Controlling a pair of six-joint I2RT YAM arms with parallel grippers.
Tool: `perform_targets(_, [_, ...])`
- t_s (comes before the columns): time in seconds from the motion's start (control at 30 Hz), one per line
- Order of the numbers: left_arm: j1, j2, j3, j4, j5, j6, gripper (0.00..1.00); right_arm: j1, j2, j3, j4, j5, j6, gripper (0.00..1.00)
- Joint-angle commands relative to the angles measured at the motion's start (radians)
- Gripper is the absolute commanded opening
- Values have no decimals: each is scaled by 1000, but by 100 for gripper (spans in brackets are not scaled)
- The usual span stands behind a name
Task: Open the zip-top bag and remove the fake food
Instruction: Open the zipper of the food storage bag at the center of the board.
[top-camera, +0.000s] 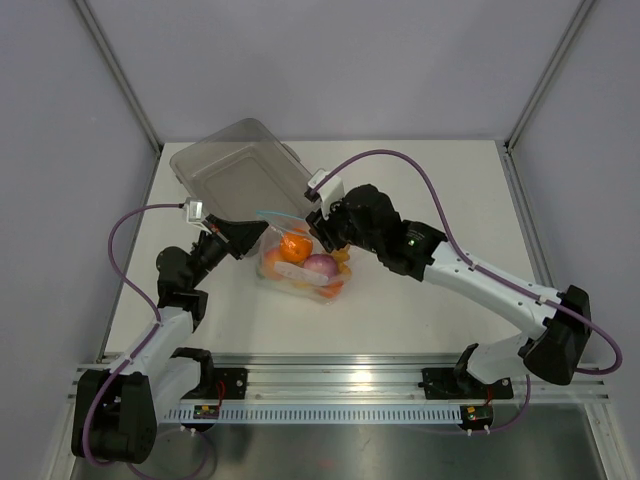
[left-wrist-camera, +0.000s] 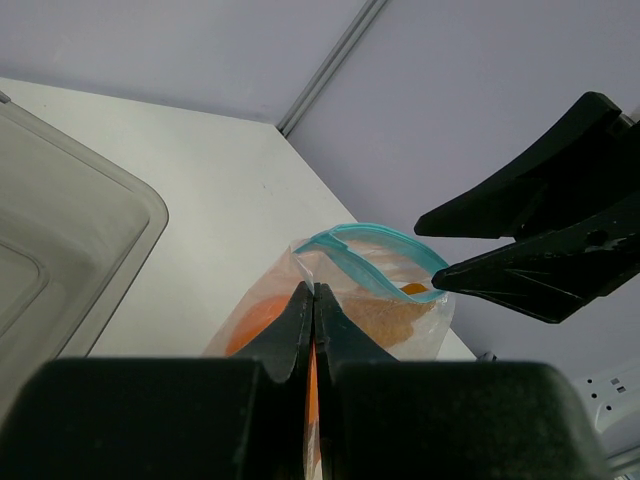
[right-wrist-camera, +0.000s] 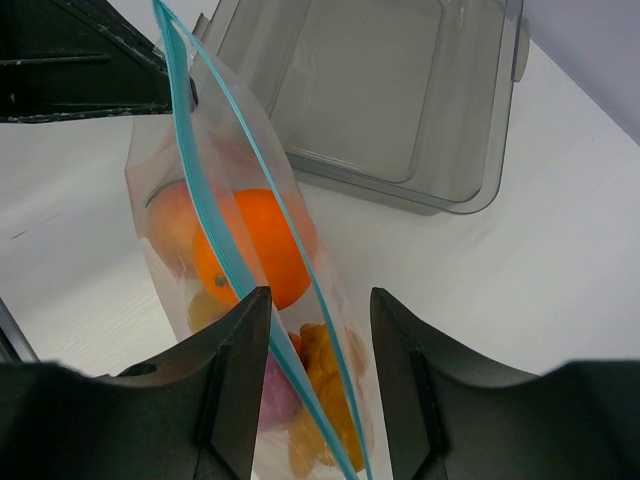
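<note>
The zip-top bag (top-camera: 300, 268) stands on the table with its light-blue zip strip (right-wrist-camera: 215, 220) parted. Inside it is the fake food: an orange (right-wrist-camera: 262, 245), a purple piece (top-camera: 320, 266) and yellow-orange pieces (right-wrist-camera: 335, 400). My left gripper (top-camera: 256, 233) is shut on the bag's left edge just below the strip; the left wrist view shows its jaws (left-wrist-camera: 315, 296) pinching the thin plastic. My right gripper (top-camera: 322, 228) is open at the bag's mouth. In the right wrist view (right-wrist-camera: 318, 300) its fingers straddle the strip's two lips without closing on them.
A rigid clear rectangular tub (top-camera: 245, 170) lies tilted just behind the bag, and also shows in the right wrist view (right-wrist-camera: 370, 90) and the left wrist view (left-wrist-camera: 60, 230). Grey walls enclose the white table (top-camera: 440, 180) on three sides.
</note>
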Motion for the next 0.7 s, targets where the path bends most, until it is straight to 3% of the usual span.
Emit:
perform_targets(0.0, [4,-8,-7,78,14,8,0,-19,7,38,37,-36,-9,52])
perform_targets(0.47, [4,-8,-8,84,17,6,0,-33,18,29,40,-99,11,34])
perform_targets(0.67, [4,-8,-8,84,17,3,0,-33,-11,9,35,-100,37,5])
